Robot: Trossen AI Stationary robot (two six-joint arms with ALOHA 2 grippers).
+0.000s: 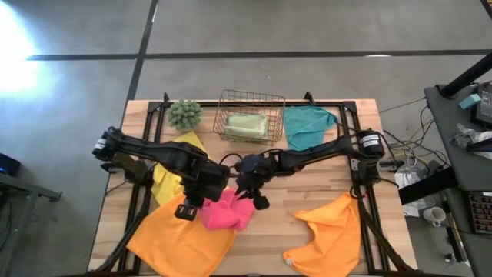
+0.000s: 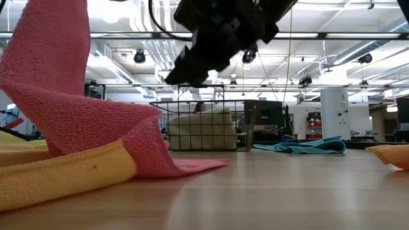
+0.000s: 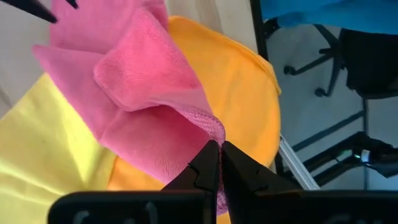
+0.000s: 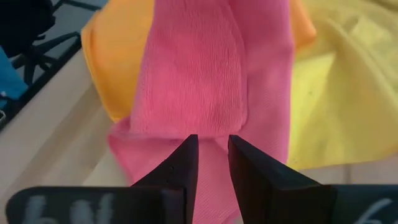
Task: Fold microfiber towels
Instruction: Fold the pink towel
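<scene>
My left gripper (image 3: 219, 163) is pinched tight on the pink towel's (image 1: 227, 211) edge at the table's front centre. My right gripper (image 4: 213, 163) hangs over the same cloth, fingers slightly apart, nothing clearly between them. Risk: right closes on air or on two layers, so the fold bunches. The pink lies on the orange towel (image 1: 181, 238) and beside the yellow towel (image 1: 166, 181), which could get dragged along. Further back, the folded one in the wire basket (image 1: 250, 115) and the teal towel (image 1: 307, 126) are clear.

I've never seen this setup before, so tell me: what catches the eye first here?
The pink towel at the table's front centre, pinched by the shut left hand and lifted, with the right hand hovering near it. Bright orange towels lie at both front corners, and a wire basket holds a folded towel at the back.
</scene>
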